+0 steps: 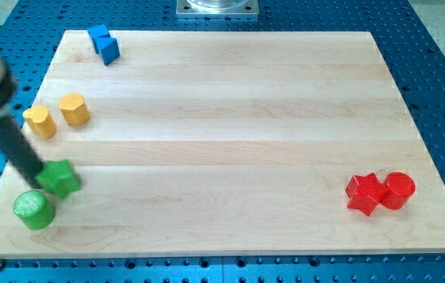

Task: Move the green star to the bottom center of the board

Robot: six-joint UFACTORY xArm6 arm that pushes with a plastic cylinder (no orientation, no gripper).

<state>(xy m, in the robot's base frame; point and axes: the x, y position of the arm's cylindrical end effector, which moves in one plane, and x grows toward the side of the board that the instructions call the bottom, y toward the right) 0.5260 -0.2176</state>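
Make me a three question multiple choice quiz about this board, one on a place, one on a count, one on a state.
1. Where do the red blocks sit? A the view's top left; B the view's bottom right; C the centre.
2. How many yellow blocks? A one; B two; C four.
3. My tip is: A touching the green star; B beside the blue blocks; C off the board.

B: red star and red cylinder lie there.
B: two yellow blocks.
A: my tip meets the green star, above the green cylinder.
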